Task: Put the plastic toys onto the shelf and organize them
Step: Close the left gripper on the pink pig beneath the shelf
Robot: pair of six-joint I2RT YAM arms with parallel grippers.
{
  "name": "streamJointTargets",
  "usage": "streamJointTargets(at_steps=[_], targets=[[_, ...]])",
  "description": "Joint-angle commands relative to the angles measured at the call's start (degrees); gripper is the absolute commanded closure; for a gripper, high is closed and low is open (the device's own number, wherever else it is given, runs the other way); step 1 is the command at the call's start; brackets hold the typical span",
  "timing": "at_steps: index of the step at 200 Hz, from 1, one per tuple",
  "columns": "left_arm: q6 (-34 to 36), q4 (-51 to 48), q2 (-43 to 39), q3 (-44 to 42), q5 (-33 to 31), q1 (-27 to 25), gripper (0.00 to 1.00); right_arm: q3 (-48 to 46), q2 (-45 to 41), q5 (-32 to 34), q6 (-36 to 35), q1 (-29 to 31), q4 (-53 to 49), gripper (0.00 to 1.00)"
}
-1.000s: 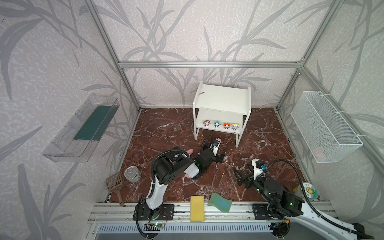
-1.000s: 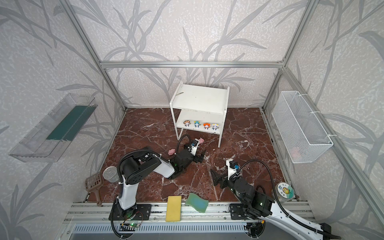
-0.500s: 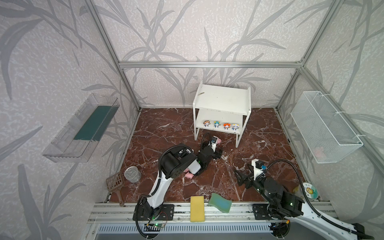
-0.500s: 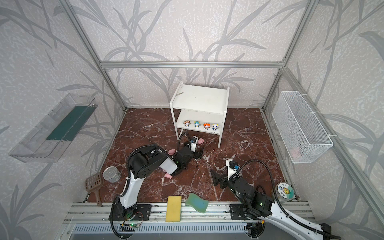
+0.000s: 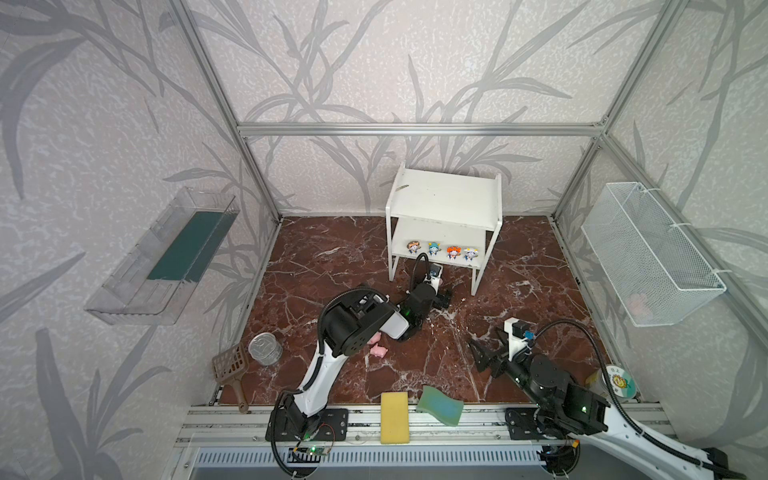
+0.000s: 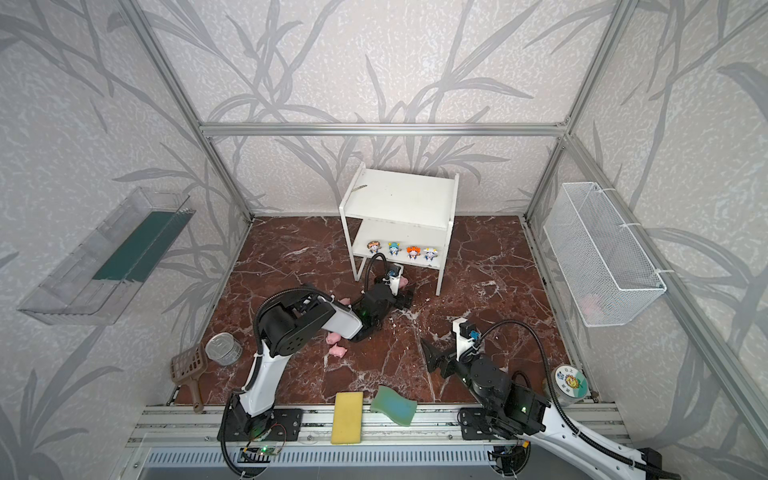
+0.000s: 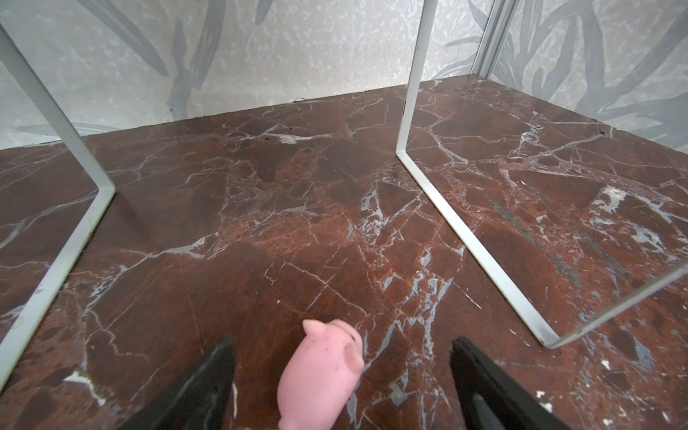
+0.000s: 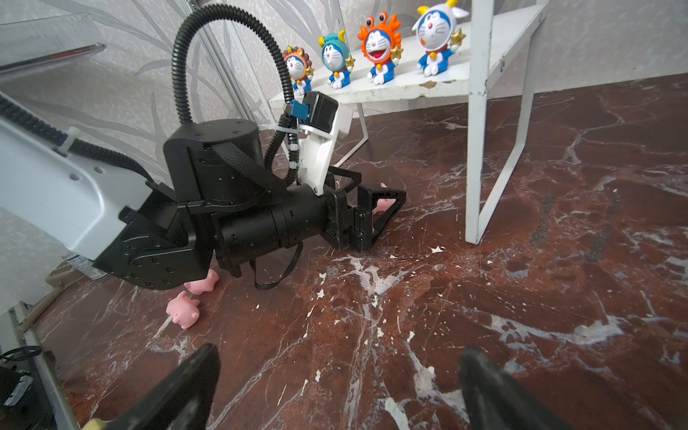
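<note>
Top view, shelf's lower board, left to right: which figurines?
On the shelf, lower board: lion-mane figurine → teal-hood figurine → orange crab figurine → white-hood figurine.

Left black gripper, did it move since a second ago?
Yes. The left gripper slid nearer the small white two-tier shelf, its open jaws either side of the rounded pink plastic pig.
</note>
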Motion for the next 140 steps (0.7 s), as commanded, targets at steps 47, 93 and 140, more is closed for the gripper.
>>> streamJointTargets(at_steps=[47, 93, 140], targets=[[-2.64, -0.34, 1.49, 1.28, -1.89, 0.12, 0.06, -1.71, -1.88, 0.46, -0.21, -0.16, -2.73, 0.01], [-3.86, -0.69, 2.57, 2.34, -1.47, 0.05, 0.07, -1.72, -1.92, 0.48, -0.25, -0.10, -2.73, 0.01], [-3.70, 9.36, 4.82, -0.18, -1.95, -0.31, 0.23, -1.79, -2.04, 0.48, -0.27, -0.14, -2.69, 0.01]])
